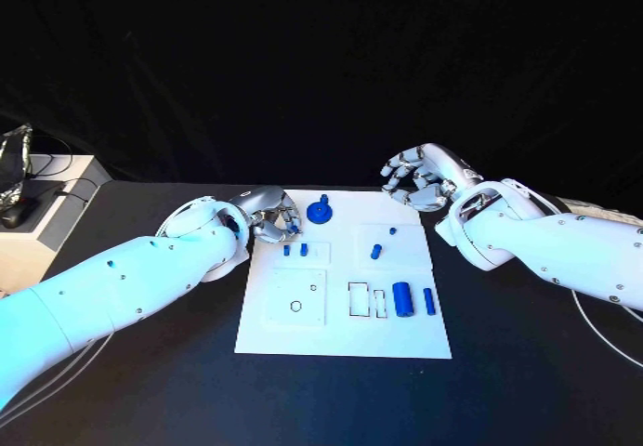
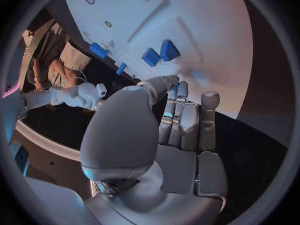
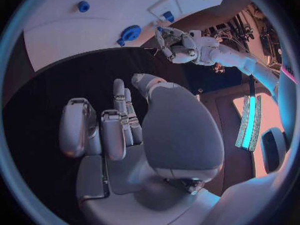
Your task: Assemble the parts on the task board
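The white task board [image 1: 342, 321] lies in the middle of the table. At its far end a round blue part [image 1: 319, 212] with a knob stands. Two small blue pegs [image 1: 295, 249] stand near the left edge, also in the left wrist view [image 2: 159, 52]. Two blue cylinders [image 1: 413, 300] lie at the right beside narrow slots [image 1: 369, 300]. My left hand [image 1: 275, 216] hovers over the board's far left corner, fingers closed on a small blue part. My right hand [image 1: 422, 181] hangs past the far right corner, over the black table, fingers apart [image 3: 119, 125] and empty.
Two more small blue parts [image 1: 378, 249] sit right of the board's centre. A raised square plate with a round hole [image 1: 296, 305] occupies the near left of the board. A white stand with equipment [image 1: 27, 204] is at the table's far left.
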You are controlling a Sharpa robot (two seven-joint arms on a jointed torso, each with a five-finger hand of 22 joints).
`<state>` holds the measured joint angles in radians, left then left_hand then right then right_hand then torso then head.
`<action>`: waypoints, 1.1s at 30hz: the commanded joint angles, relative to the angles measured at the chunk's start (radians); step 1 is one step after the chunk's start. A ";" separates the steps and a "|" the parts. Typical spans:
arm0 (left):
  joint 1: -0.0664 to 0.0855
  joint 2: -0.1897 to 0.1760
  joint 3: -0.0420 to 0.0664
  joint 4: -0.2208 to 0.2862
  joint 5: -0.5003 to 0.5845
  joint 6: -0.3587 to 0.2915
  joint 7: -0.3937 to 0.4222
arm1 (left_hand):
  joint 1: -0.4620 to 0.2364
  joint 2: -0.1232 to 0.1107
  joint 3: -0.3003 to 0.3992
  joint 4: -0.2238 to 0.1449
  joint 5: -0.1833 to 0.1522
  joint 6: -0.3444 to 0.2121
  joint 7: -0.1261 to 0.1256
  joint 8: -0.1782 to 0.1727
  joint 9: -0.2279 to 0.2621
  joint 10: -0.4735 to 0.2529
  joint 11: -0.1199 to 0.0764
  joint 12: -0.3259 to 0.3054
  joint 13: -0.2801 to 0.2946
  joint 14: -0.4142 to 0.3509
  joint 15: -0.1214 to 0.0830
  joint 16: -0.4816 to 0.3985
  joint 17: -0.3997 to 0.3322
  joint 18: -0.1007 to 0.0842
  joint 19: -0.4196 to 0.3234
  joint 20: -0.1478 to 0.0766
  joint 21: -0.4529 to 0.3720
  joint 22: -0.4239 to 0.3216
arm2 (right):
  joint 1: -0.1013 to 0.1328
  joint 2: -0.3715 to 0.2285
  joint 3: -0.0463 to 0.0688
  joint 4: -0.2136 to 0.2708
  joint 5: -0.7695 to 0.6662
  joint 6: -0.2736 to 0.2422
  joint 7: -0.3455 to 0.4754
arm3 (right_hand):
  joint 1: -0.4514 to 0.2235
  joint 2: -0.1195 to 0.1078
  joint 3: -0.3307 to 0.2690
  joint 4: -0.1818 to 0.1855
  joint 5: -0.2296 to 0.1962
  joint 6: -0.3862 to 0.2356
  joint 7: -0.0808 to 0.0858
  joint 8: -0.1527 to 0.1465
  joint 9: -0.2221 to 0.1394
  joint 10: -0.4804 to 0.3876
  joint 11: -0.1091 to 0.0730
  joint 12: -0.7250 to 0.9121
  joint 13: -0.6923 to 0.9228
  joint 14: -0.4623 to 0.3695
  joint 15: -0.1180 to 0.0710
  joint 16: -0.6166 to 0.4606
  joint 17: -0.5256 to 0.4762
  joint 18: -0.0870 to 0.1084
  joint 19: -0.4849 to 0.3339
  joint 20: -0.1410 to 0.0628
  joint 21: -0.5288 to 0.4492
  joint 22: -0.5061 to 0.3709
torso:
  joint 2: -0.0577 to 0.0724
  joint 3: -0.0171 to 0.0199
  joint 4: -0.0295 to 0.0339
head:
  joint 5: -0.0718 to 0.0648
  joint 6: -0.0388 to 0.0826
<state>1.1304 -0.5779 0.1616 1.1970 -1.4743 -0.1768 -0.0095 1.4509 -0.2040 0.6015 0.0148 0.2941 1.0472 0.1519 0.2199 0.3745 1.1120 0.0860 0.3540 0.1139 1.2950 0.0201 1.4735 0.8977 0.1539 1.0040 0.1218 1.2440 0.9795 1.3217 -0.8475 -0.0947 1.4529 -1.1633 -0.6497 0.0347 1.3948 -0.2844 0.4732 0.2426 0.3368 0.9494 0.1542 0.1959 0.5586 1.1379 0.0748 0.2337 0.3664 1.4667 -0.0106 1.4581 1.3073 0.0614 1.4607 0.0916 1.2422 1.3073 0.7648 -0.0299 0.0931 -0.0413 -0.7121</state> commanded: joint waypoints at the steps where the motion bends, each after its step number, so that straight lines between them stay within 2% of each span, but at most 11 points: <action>1: -0.003 0.007 0.001 -0.006 0.003 0.003 0.012 | -0.011 -0.002 0.002 -0.007 -0.004 0.006 -0.002 -0.003 0.002 0.005 0.001 -0.005 -0.001 -0.004 0.002 -0.003 0.001 -0.003 -0.004 0.001 0.001 0.001 | -0.001 0.001 0.000 0.002 -0.012 -0.002 0.009 | -0.011 0.003 0.000 -0.004 0.000 0.006 -0.002 -0.005 0.001 0.006 0.002 -0.002 -0.001 0.048 0.007 -0.004 0.019 0.007 -0.001 0.004 -0.004 0.063 | 0.000 0.0012 -0.0007 | 0.001 -0.001; 33: -0.006 0.028 0.000 -0.022 0.003 0.004 0.012 | -0.013 -0.001 0.002 -0.008 -0.004 0.009 -0.002 -0.003 0.003 0.013 0.000 -0.012 -0.002 0.000 0.002 -0.001 0.009 -0.005 0.007 0.002 0.007 0.012 | -0.001 0.001 0.000 0.004 -0.013 -0.002 0.008 | -0.011 0.003 0.000 -0.004 0.000 0.006 -0.002 -0.005 0.001 0.006 0.002 -0.002 -0.001 0.048 0.007 -0.004 0.019 0.007 -0.001 0.004 -0.004 0.063 | -0.001 0.0015 0.0005 | -0.001 -0.004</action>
<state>1.1252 -0.5532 0.1626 1.1742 -1.4743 -0.1790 -0.0064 1.4445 -0.2082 0.6043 0.0119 0.2940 1.0506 0.1482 0.2141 0.3774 1.1190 0.0859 0.3444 0.1131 1.2951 0.0200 1.4735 0.9058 0.1537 1.0040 0.1218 1.2480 0.9909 1.3214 -0.8466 -0.0944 1.4555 -1.1646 -0.6504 0.0347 1.3949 -0.2844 0.4733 0.2426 0.3368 0.9477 0.1526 0.1960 0.5584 1.1379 0.0750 0.2337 0.3666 1.4667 -0.0106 1.4581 1.3073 0.0615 1.4607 0.0916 1.2422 1.3079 0.7638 -0.0286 0.0937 -0.0417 -0.7161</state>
